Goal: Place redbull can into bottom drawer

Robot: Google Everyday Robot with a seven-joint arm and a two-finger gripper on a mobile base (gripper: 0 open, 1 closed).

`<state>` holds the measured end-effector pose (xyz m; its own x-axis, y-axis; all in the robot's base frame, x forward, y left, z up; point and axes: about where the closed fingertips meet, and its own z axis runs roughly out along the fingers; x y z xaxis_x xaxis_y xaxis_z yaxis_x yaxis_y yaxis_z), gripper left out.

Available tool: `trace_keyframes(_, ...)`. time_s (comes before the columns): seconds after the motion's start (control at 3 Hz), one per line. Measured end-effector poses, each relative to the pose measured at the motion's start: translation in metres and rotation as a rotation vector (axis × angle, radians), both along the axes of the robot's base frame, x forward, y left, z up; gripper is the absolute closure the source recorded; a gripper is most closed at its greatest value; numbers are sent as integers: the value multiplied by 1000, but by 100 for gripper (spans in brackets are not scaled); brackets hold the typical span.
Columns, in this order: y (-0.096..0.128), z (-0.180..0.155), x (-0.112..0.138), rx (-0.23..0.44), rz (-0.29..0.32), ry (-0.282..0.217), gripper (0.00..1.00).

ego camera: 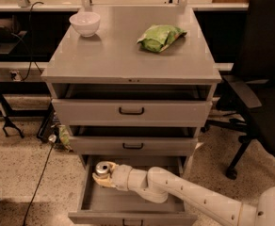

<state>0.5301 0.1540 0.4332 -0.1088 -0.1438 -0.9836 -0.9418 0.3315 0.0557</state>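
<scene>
Your arm (194, 197): a white, smooth, rounded tube. It enters at the lower right corner of the frame, runs leftward and bends at a bulbous joint over the drawer (128, 205).

Your gripper (102, 177): at lower centre-left, above the drawer's left rear part. Its pale beige fingers (105, 181) are closed round the can (101, 168).

Can: slim, silver metal, held roughly upright; you see mainly its round shiny top. It is held above the tray floor; whether it touches the floor you cannot tell.

Drawer: the lowest of three, pulled well out. It is a flat grey metal tray with a small dark handle on its front.

Cabinet (123, 60): matte grey, with a smooth flat top. Its two upper drawers are partly open.

Bowl (84, 22): white, round and glossy, at the upper left of the cabinet top.

Bag (161, 36): green and crinkled, at the upper right of the cabinet top.

Chair (264, 74): black, at the right edge.

Floor (20, 168): speckled.
</scene>
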Motion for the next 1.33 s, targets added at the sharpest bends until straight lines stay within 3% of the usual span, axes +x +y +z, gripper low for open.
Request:
trace_keyframes(0.67,-12,-28,9,-23,7,-73,100)
trace_keyframes(1.33,-36,-67,41,-125,22,-97,100)
